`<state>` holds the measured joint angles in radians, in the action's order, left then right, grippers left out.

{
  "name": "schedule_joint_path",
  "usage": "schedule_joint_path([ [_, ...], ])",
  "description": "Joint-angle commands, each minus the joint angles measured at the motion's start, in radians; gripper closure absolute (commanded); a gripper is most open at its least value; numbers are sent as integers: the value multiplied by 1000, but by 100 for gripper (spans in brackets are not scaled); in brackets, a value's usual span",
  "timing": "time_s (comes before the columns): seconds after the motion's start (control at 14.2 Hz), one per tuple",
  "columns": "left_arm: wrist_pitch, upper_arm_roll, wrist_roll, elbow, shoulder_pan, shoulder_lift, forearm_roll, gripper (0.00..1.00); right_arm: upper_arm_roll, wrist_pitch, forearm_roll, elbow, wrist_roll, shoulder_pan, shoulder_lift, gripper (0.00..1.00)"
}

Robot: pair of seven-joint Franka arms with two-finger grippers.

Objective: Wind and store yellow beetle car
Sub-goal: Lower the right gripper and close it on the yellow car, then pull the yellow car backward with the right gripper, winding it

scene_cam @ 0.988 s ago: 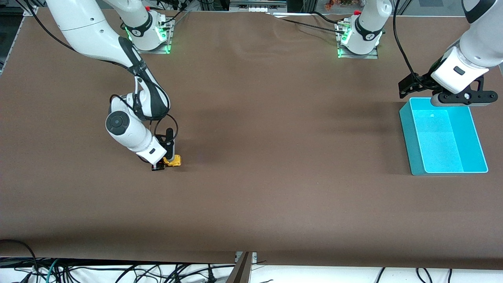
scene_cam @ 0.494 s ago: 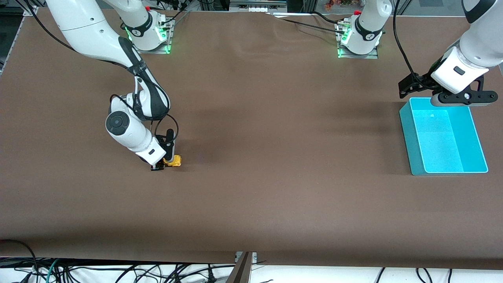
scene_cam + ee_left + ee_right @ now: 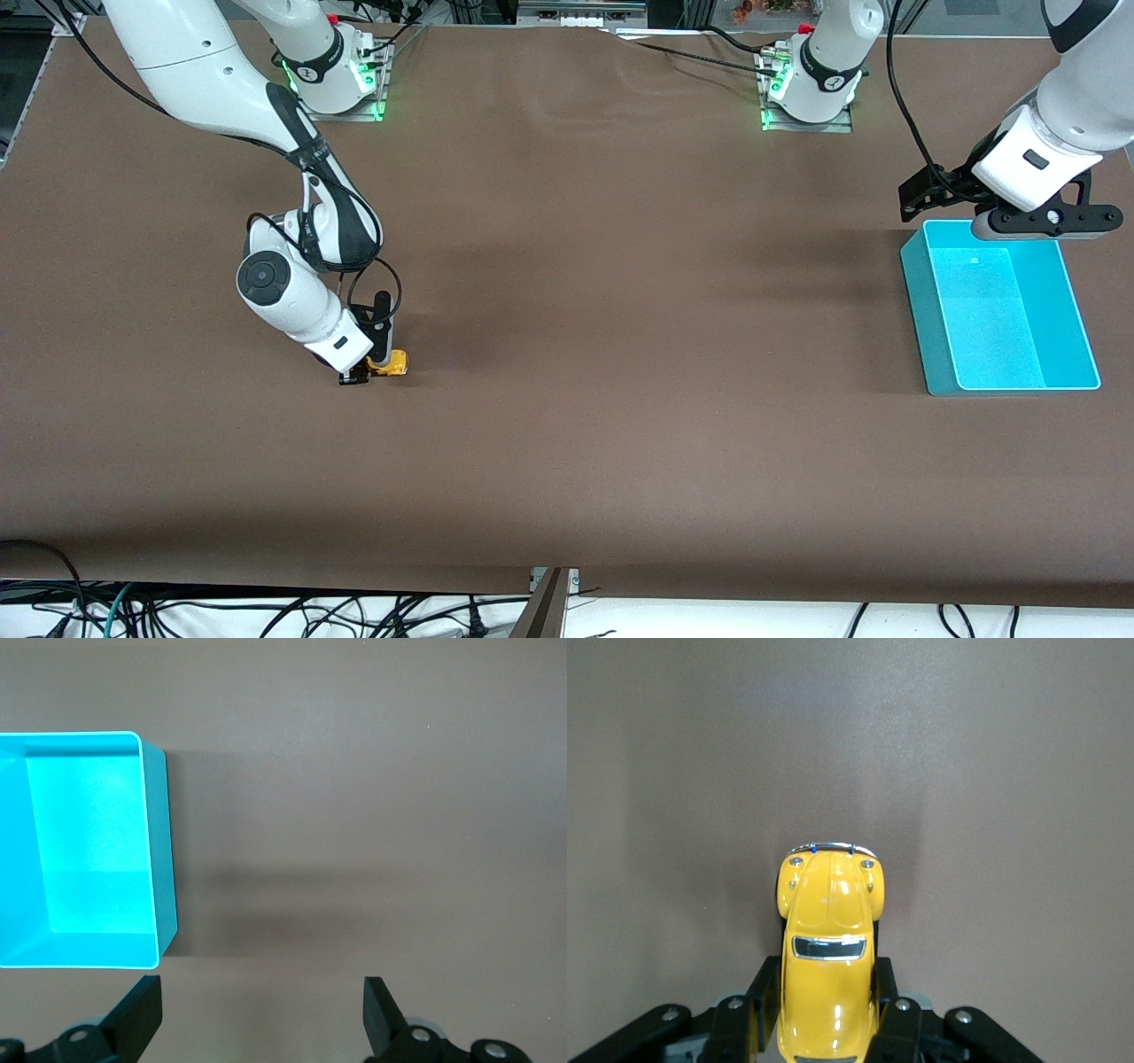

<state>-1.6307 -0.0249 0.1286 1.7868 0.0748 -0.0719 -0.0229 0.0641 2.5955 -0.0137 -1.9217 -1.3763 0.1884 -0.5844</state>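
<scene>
The yellow beetle car (image 3: 392, 362) sits on the brown table toward the right arm's end. My right gripper (image 3: 370, 365) is down at the table and shut on it. In the right wrist view the car (image 3: 829, 948) fills the gap between the two black fingers (image 3: 755, 1010), which press on its sides, with its nose pointing away from the hand. The cyan bin (image 3: 999, 310) stands open and empty at the left arm's end. My left gripper (image 3: 974, 199) hovers over the bin's rim nearest the bases, open and empty; the bin (image 3: 84, 850) also shows in the left wrist view.
Green-lit arm bases (image 3: 341, 75) stand along the table's edge farthest from the front camera. Cables hang below the table's near edge (image 3: 549, 585). Bare brown tabletop lies between the car and the bin.
The right gripper with the car has not moved. The left arm has not moved.
</scene>
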Motion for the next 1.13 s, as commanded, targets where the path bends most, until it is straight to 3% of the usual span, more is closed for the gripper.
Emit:
schedule_joint_path([
  [0.0,18,-3,-4,-14,-10,0,15,0,2,-34,8,3,-23,-18,-2,55],
  [1.06,18,-3,-3,-14,-10,1,15,0,2,-60,6,1,-210,-168,-6,54],
])
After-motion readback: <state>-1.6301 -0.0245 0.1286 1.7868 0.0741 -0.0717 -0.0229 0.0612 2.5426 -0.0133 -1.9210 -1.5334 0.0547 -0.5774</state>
